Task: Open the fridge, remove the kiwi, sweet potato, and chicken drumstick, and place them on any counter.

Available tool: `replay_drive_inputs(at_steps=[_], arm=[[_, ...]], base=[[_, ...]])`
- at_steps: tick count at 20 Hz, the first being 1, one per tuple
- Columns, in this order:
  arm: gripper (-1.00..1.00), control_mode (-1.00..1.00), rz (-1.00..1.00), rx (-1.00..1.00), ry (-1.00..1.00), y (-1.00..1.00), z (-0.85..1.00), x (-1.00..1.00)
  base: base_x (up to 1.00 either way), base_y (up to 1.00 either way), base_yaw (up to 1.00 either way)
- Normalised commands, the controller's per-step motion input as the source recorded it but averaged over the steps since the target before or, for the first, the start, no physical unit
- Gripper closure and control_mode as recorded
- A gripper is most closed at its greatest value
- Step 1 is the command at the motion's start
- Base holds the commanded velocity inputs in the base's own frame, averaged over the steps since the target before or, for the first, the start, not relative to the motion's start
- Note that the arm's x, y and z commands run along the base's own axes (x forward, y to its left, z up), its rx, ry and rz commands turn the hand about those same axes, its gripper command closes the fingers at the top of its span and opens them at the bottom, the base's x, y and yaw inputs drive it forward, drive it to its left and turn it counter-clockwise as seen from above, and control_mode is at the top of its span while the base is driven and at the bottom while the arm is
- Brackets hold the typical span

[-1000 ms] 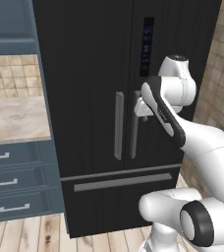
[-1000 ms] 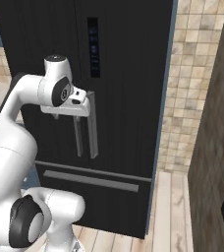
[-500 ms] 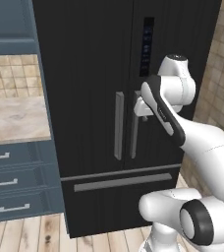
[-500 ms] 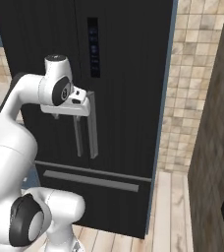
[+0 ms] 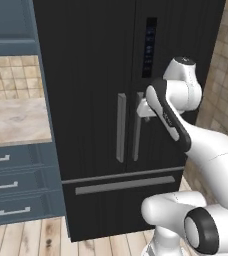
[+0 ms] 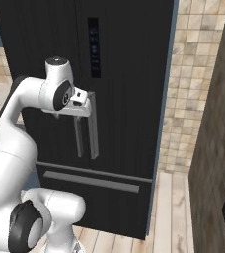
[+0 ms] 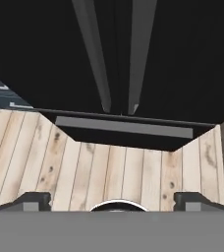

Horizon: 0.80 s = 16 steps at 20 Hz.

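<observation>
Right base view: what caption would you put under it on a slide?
White robot arm holds its open gripper at the top of the right door handle of a closed black fridge.

Nothing here can be read; the narrow control panel [image 5: 150, 47] on the fridge [image 5: 91, 75] shows only tiny blue marks, too small to make out.

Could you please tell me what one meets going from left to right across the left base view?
Counter → fridge's left handle → right handle → gripper → tiled wall.
</observation>
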Motion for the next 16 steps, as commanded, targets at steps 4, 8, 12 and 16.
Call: replay_drive_inputs(at_steps=[4, 8, 12, 16], arm=[[-1.00, -1.00, -0.01, 0.06, -0.43, 0.00, -0.12, 0.00], [-1.00, -1.00, -0.08, 0.09, -0.18, 0.00, -0.06, 0.16], [-1.00, -1.00, -0.09, 0.05, 0.00, -0.03, 0.00, 0.25], [-1.00, -1.00, -0.05, 0.09, 0.08, -0.22, 0.00, 0.39]], base=[[0.00, 0.00, 0.00], [0.00, 0.00, 0.00], [0.00, 0.00, 0.00], [0.00, 0.00, 0.00]])
